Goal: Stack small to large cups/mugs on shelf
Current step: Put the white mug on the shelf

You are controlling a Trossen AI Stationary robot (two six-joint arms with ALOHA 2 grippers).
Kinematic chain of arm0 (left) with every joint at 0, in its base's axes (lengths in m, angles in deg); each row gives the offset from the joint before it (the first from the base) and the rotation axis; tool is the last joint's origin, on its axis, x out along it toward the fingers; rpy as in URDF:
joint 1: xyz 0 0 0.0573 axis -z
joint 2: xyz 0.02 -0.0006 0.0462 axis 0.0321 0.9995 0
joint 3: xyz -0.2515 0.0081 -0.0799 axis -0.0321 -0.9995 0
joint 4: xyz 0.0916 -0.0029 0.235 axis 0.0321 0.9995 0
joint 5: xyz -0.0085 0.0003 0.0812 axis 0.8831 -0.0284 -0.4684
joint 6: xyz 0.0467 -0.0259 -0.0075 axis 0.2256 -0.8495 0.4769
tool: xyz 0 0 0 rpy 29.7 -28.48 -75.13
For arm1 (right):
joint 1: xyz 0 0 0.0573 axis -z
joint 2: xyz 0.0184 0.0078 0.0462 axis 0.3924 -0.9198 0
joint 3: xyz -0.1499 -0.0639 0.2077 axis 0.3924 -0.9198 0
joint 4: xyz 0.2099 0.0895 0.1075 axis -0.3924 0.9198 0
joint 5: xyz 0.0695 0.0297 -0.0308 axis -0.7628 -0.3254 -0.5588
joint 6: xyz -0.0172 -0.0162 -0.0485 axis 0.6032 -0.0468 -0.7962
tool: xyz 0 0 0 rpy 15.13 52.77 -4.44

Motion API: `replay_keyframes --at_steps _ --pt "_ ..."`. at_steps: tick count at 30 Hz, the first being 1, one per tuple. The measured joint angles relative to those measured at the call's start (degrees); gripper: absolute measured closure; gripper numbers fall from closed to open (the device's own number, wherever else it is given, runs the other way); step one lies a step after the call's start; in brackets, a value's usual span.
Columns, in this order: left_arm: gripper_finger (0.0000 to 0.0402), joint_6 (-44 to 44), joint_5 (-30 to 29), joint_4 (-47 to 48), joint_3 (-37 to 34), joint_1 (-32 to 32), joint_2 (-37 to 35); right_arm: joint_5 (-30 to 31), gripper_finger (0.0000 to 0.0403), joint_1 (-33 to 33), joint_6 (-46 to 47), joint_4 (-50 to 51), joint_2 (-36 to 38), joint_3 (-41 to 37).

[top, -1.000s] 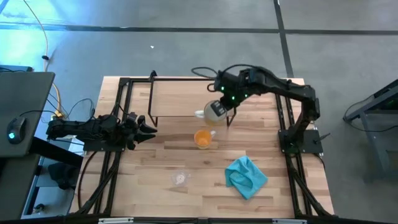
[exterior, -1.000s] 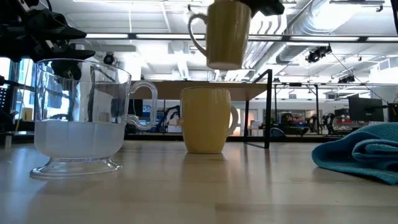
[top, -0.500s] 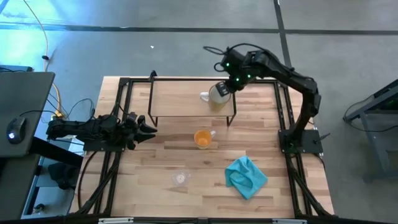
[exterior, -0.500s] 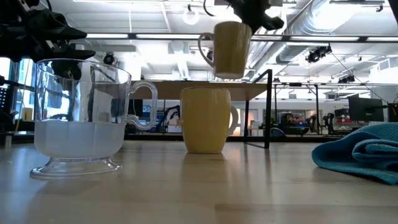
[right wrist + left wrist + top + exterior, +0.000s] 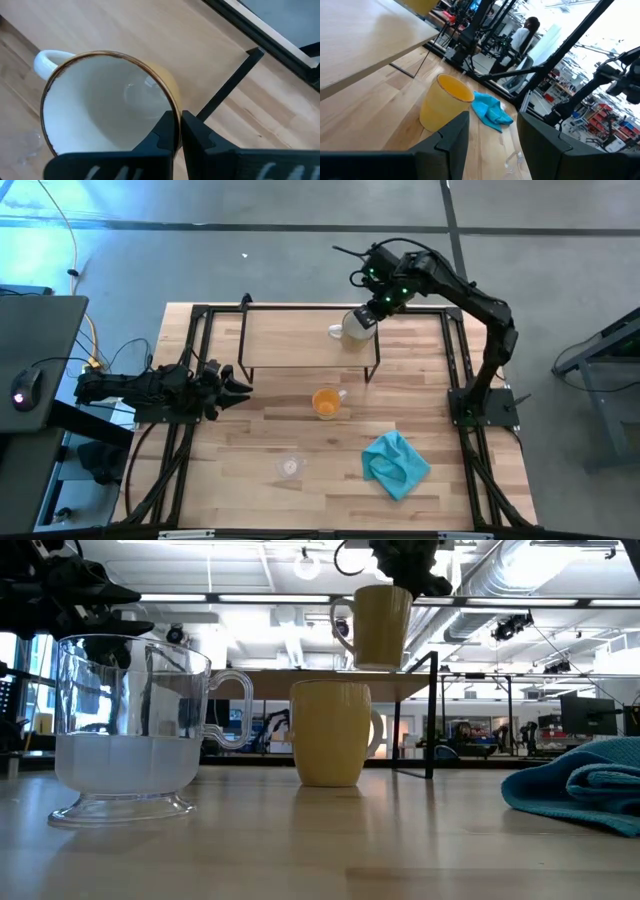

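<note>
The cream-white mug hangs over the right part of the shelf, with my right gripper shut on it. In the low view the mug is upright just above the shelf board; whether it touches I cannot tell. The orange mug stands on the table in front of the shelf. The clear glass cup stands nearer the front edge. My left gripper waits open at the table's left, pointing level toward the orange mug. My right gripper pinches the mug's rim with one finger inside the mug and one outside, on the side opposite the handle. The fingers come from above, slanting down. The mug hangs upright below them, mouth up.
A teal cloth lies crumpled on the table's near right. Black frame rails run along both table sides. The shelf's black wire leg stands at its right end. The left part of the shelf board is bare.
My right gripper has carried the cream-white mug from over the shelf's front edge toward the table's far edge, over the shelf's right part. The mug, tilted before, now hangs more upright, lifted clear all the while. The grip stayed shut.
</note>
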Motion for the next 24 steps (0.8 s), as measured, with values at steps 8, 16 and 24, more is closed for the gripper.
replay_keyframes --at_steps 8,16,24 --pt "0.0247 -0.94 -0.42 -0.11 0.0 0.0 0.0 -1.31 0.0403 0.96 -4.4 -0.12 -2.6 0.0" --pt "0.0247 -2.15 -0.42 -0.11 0.0 0.0 0.0 -2.26 0.0403 1.01 -6.3 -1.87 -3.88 0.0" --pt "0.0247 -2.65 -0.4 -0.11 0.0 0.0 0.0 -2.51 0.0403 1.69 -6.4 -1.82 -3.9 0.0"
